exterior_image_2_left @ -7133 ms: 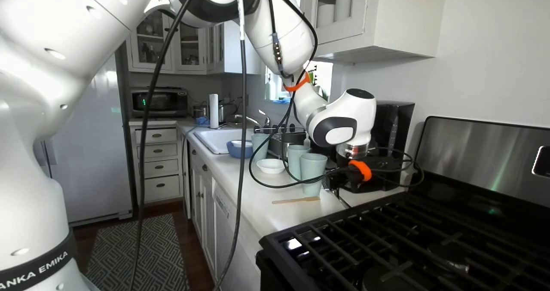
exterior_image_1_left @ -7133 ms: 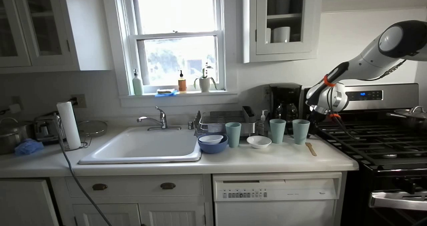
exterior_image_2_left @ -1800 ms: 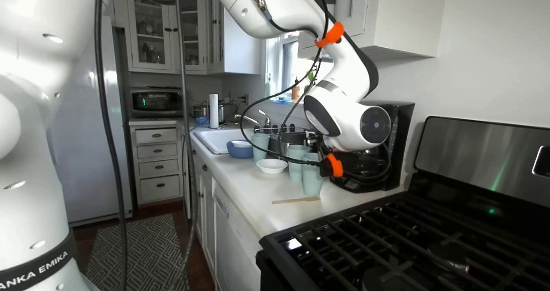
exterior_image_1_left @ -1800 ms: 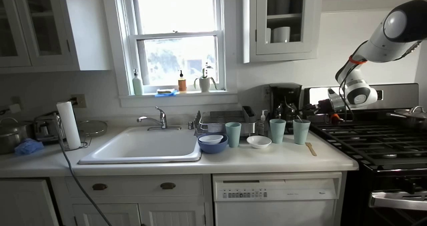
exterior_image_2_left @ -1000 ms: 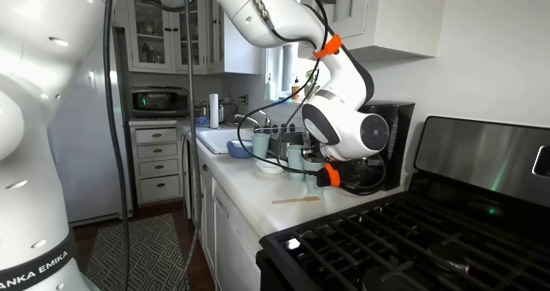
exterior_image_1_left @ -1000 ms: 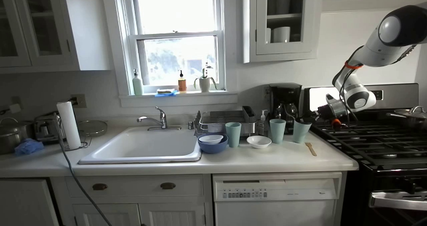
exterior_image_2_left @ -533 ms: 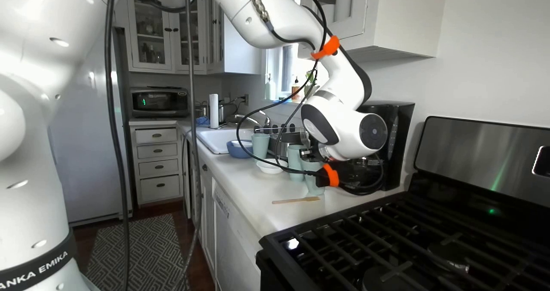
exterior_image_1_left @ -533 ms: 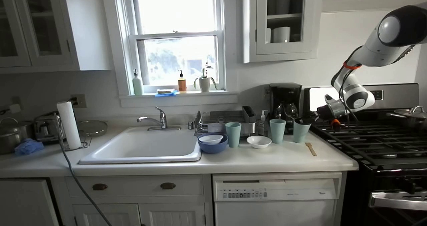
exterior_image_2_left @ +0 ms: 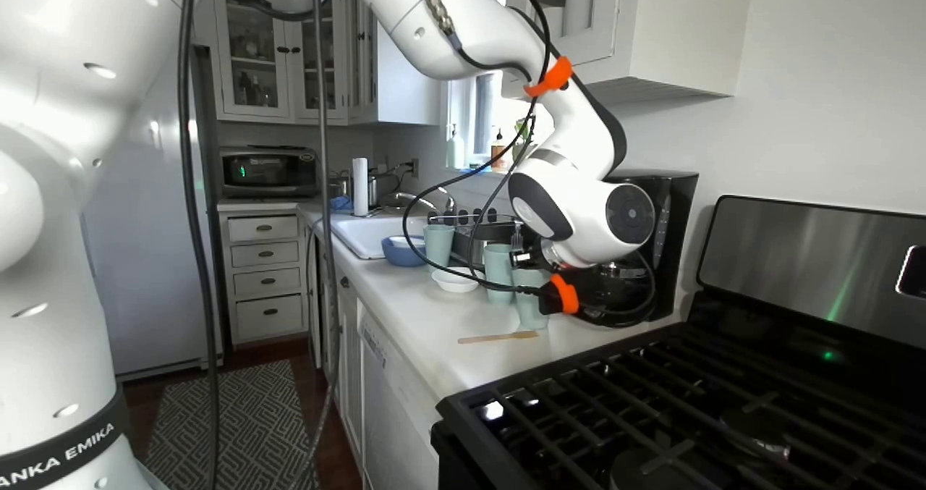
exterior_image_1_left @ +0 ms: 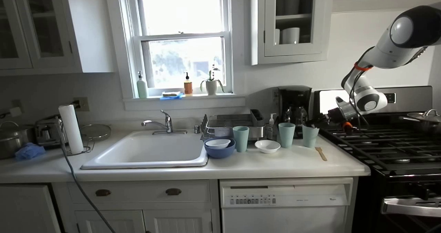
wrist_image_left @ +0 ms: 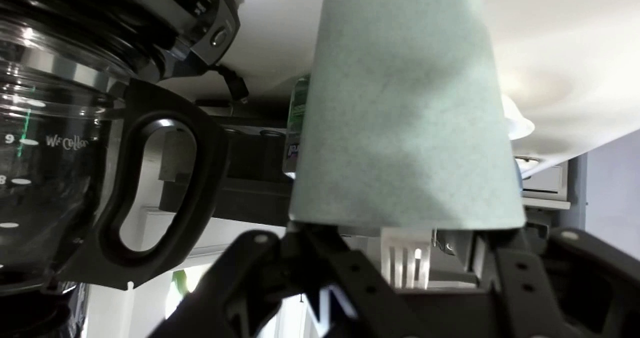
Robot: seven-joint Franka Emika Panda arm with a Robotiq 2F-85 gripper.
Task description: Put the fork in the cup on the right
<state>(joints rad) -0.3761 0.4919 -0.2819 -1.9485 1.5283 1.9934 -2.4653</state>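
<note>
The cup on the right, a pale teal tumbler (exterior_image_1_left: 309,139), stands on the counter beside the stove, and it also shows in an exterior view (exterior_image_2_left: 532,307). My gripper (exterior_image_1_left: 312,122) is at its rim, with the fingers reaching down at the mouth. In the wrist view, which is upside down, the cup wall (wrist_image_left: 405,118) hides the fingertips. The gripper (wrist_image_left: 407,232) is open, its fingers wide apart. The metal fork's tines (wrist_image_left: 406,239) show between the fingers, touching neither, and stick out past the rim. The rest of the fork is hidden by the cup.
Two similar cups (exterior_image_1_left: 286,135) (exterior_image_1_left: 240,139), a white bowl (exterior_image_1_left: 267,146) and a blue bowl (exterior_image_1_left: 220,152) stand to the left. A black coffee maker (exterior_image_1_left: 293,98) is close behind. A wooden utensil (exterior_image_1_left: 321,154) lies in front. The stove (exterior_image_2_left: 651,403) is on the right.
Seven seconds ago my gripper was low behind the cup. It then held the fork above the cup, and has since lowered to the rim and opened. The cup has shifted slightly.
</note>
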